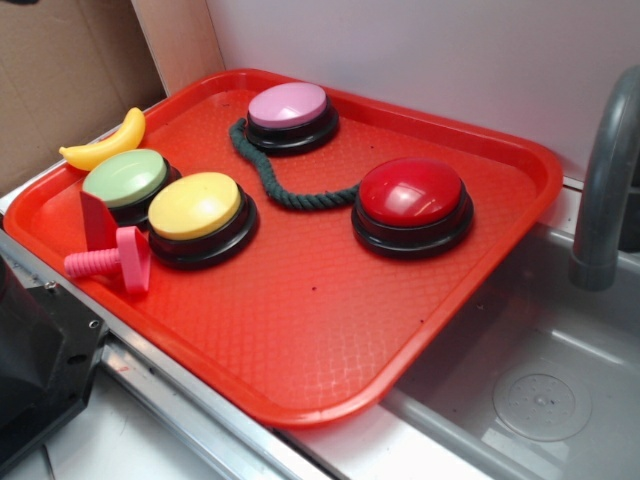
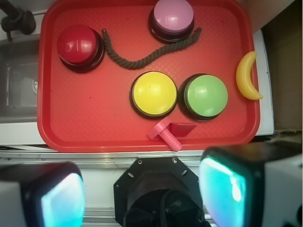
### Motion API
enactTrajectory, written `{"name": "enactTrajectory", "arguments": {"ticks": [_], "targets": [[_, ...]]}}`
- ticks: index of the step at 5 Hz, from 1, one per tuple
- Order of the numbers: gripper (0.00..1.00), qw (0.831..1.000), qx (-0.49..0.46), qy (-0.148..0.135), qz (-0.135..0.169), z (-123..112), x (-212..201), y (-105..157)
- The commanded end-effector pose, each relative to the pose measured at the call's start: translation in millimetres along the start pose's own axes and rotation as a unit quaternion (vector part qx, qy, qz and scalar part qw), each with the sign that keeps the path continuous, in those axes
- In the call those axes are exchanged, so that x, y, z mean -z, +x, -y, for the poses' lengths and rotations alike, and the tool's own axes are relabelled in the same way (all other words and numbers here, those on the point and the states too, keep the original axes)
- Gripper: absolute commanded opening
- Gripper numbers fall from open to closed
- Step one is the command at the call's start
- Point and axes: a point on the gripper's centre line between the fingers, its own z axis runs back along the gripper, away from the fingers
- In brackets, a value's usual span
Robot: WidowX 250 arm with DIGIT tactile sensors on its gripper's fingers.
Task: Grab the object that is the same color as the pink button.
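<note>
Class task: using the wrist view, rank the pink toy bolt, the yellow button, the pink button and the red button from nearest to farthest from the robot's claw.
1. Pink toy bolt: at the tray's near edge, just ahead of the claw.
2. Yellow button: mid-tray, behind the bolt.
3. Red button and pink button: far side, left and right of centre; too close to call.

The pincer [image 2: 142, 194] stood open, off the tray [image 2: 94, 123]. The pink bolt [image 2: 164, 132] lay just ahead of it, the pink button [image 2: 173, 15] far beyond.
</note>
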Motion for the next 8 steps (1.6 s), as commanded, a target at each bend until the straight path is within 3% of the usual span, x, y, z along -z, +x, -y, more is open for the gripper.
{"name": "enactTrajectory", "arguments": {"ticks": [1,2,4,5,7,8], "targets": [[1.00,1.000,0.000,0.000,0.000,0.0,0.0,0.0],[1.00,1.000,-0.005,-0.015,-0.006,-0.8,24.2,9.7],[1.00,0.993,-0.117,0.032,-0.002,-0.3,83.6,14.7],[1.00,0.987,-0.153,0.033,-0.029,-5.5,113.3,5.7],[1.00,0.980,-0.182,0.073,-0.019,-17.1,150.9,-0.2],[1.00,0.978,-0.181,0.103,-0.030,-19.5,168.6,1.8]]}}
